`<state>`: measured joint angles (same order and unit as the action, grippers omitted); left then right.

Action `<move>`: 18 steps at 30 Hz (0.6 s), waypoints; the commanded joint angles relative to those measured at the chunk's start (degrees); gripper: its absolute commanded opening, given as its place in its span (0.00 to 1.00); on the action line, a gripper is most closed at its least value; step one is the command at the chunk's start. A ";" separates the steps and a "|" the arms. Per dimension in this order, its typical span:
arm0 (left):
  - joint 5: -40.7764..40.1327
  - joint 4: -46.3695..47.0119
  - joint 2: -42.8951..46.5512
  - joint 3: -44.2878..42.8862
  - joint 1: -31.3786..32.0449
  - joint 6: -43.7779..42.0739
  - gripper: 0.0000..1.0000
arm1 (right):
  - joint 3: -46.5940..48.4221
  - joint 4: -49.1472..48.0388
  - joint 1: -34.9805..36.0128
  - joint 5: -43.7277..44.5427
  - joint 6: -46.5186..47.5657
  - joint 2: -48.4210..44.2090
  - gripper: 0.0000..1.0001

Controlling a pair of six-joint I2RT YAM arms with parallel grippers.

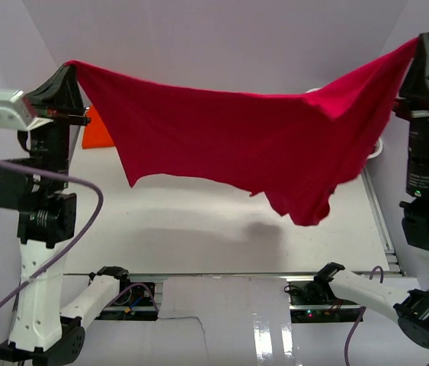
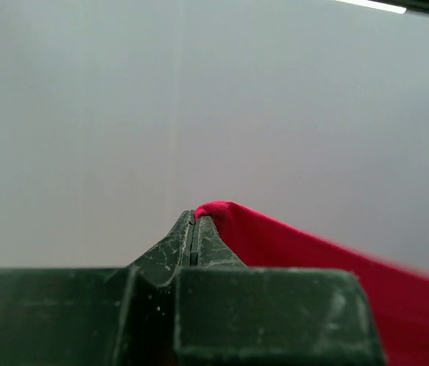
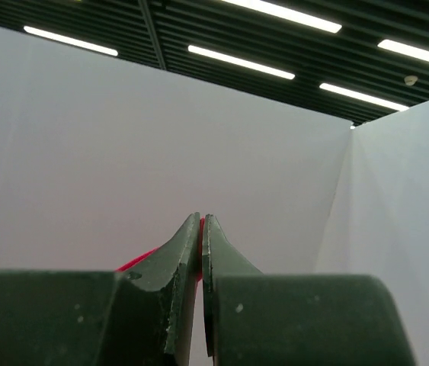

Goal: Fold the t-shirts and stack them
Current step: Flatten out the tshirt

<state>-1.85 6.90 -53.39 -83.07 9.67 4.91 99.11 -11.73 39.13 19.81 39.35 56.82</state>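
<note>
Above the table (image 1: 199,236): we have the crimson t-shirt (image 1: 237,145) strung in the air between both arms. It sags in the middle, and its lowest fold hangs clear of the surface with a shadow beneath.
Left gripper (image 1: 72,67): pinched tight on the shirt's left top corner. In its wrist view we see a nub of red cloth at the fingertips, the rest falling away to the right.
Right gripper (image 1: 420,42): jaws pressed together on the opposite corner, with only a sliver of red showing beside them in its wrist view.
Why we hold it so: two high pinches, well apart, let the cloth's own weight pull it open. We judge this to be spreading before laying it flat to fold.
Uneven hang: the right half bunches and droops lower than the left, so we suspect the grips are not on matching corners and the shirt may land creased.
Orange t-shirt (image 1: 96,133): lies at the far left of the table, partly hidden behind the left arm and the red cloth.
Progress: partway, we think, as we see the orange t-shirt folded but nothing stacked.
</note>
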 commanded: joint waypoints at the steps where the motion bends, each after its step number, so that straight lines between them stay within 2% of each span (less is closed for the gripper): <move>1: 1.76 -1.26 3.02 0.28 0.26 -1.04 0.00 | 0.64 1.42 0.07 1.11 0.82 -2.93 0.08; 9: 6.85 -3.99 -0.48 -7.27 0.08 -0.51 0.00 | 7.49 6.36 -9.42 -4.17 -5.51 -0.92 0.08; 10: 7.03 -4.00 -0.67 -7.63 0.08 -0.43 0.00 | 7.94 7.32 -10.73 -6.87 -7.34 -1.09 0.08; 13: 7.04 -3.91 0.20 -7.72 0.08 -1.12 0.00 | 8.46 7.50 -18.81 -12.40 -13.48 -2.67 0.08; 14: 6.95 -3.91 0.56 -7.55 -0.09 -1.65 0.00 | 8.64 7.68 -24.14 -14.00 -15.34 -3.11 0.08; 16: 7.29 -3.99 1.35 -7.20 -0.44 -2.27 0.00 | 9.52 8.03 -29.79 -19.17 -21.99 -4.34 0.08; 18: 9.31 -4.08 2.58 -7.20 -3.50 -1.65 0.00 | 9.78 8.03 -39.80 -23.84 -27.63 -6.01 0.08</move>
<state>5.43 2.46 -53.43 -89.58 8.93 3.86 105.73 -1.58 8.08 4.64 22.98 53.74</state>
